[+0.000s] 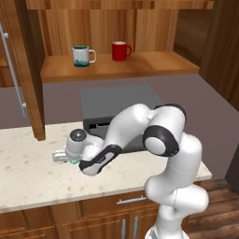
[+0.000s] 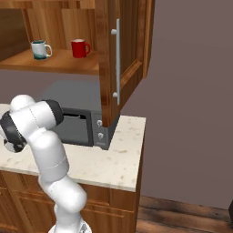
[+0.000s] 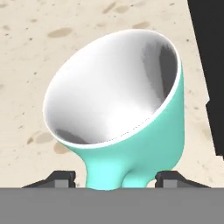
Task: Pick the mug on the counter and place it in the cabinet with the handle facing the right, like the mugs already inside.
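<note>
Reaching low over the worktop (image 1: 28, 172), pincer (image 3: 114, 178) straddles the handle (image 3: 109, 173) of the mint mug (image 3: 131, 131), tips spread either side; contact unclear. Mug stands on the worktop: looks light, rigid, glazed-slick, chippable. Handle or rim wall is the hold. Count: one mint mug, two mugs on cabinet shelf (image 1: 140, 65): red mug (image 1: 120, 51), white-teal mug (image 1: 81, 56).

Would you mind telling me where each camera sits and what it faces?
Left base view: behind-left; arm over counter, gripper low, mugs above.
Right base view: behind-right; arm, microwave, cabinet.
Hand view: on the hand, gripper astride mug.
Both base views share the shelf's mugs.
</note>
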